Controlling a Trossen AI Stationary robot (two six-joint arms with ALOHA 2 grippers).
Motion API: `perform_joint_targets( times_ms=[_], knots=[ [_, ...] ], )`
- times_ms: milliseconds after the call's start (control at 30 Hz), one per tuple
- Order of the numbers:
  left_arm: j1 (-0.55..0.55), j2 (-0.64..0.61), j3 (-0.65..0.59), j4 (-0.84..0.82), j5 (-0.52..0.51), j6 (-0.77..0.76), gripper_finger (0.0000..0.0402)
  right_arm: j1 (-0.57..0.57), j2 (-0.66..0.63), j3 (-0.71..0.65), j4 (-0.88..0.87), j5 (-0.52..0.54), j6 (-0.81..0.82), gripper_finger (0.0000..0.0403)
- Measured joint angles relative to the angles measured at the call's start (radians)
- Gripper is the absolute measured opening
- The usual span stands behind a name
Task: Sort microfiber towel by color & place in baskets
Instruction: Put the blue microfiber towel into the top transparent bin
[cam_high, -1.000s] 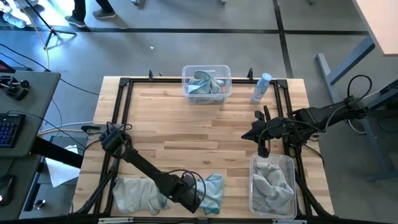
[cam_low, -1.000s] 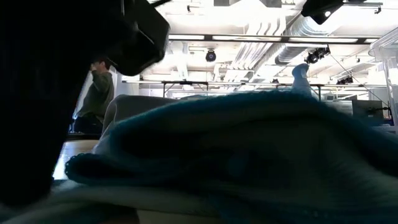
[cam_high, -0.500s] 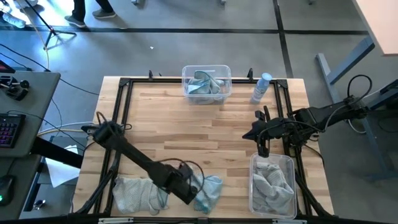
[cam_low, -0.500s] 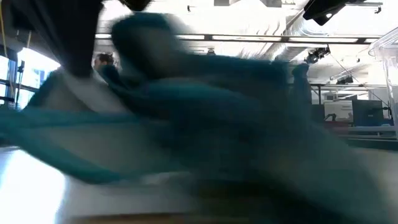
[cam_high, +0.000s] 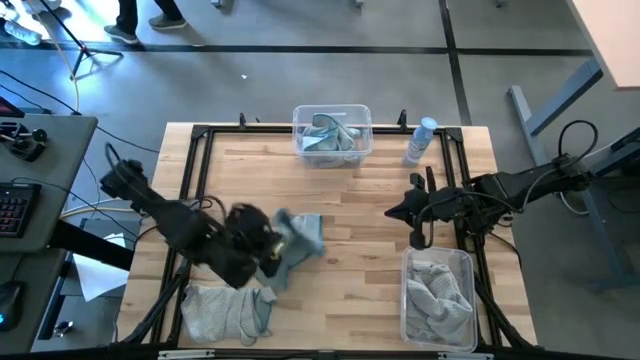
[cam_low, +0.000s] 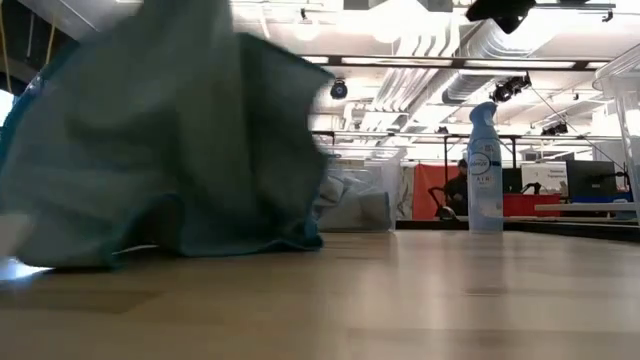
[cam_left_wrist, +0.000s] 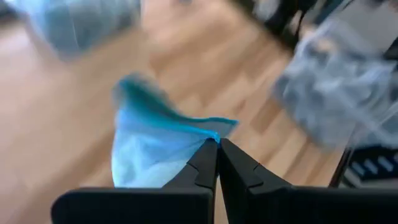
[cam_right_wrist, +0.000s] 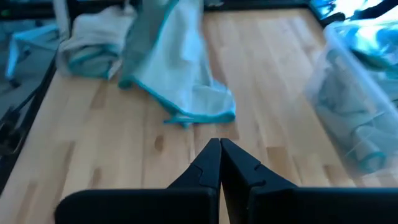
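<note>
Left gripper (cam_high: 268, 238) is clamped on a teal towel (cam_high: 298, 240), fingers pinched tight on one edge w/ the cloth hanging off them, lifted over the middle-left of the table (cam_high: 360, 215). In the low view the towel's bottom looks like it brushes the wood, but can't tell for sure. Grey towel pile (cam_high: 225, 310) sits at the near-left corner, just beside the arm. Far basket (cam_high: 332, 132) at the back edge has teal towels in it; near-right basket (cam_high: 437, 296) has grey ones. Right gripper (cam_high: 415, 222) hovers just behind that near-right basket, fingers closed on nothing. Spray bottle (cam_high: 420, 141) stands at the back right.
</note>
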Motion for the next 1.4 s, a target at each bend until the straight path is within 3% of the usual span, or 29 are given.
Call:
perform_joint_targets(
  times_ms=[233,367,467,700,833,967,1100,1233,1400],
  knots=[
    [0.059,-0.128,0.001,0.131,-0.119,0.321,0.0,-0.015,0.058,0.0,0.104,0.06,0.054,0.0019],
    [0.12,-0.194,0.001,0.224,-0.119,0.531,0.0,-0.033,0.124,0.0,0.239,0.068,0.079,0.0067],
    [0.169,-0.244,0.001,0.323,-0.108,0.681,0.0,-0.056,0.18,0.0,0.383,0.134,0.071,0.0112],
    [0.294,-0.309,0.002,0.592,0.06,1.026,0.0,-0.135,0.324,0.002,0.901,0.151,-0.147,0.0224],
    [0.373,-0.304,0.002,0.641,0.19,1.094,0.0,-0.189,0.432,0.075,1.084,0.133,-0.236,0.0281],
    [0.448,-0.284,0.002,0.632,0.3,1.095,0.0,-0.231,0.564,0.23,1.091,0.055,-0.312,0.0306],
    [0.499,-0.259,0.002,0.614,0.375,1.095,0.0,-0.242,0.688,0.411,1.055,0.044,-0.421,0.031],
    [0.53,-0.24,0.002,0.564,0.424,1.113,0.0,-0.245,0.787,0.594,0.896,0.081,-0.502,0.031],
    [0.551,-0.24,0.001,0.554,0.491,1.181,0.0,-0.268,0.889,0.79,0.581,0.144,-0.361,0.0306]
  ],
)
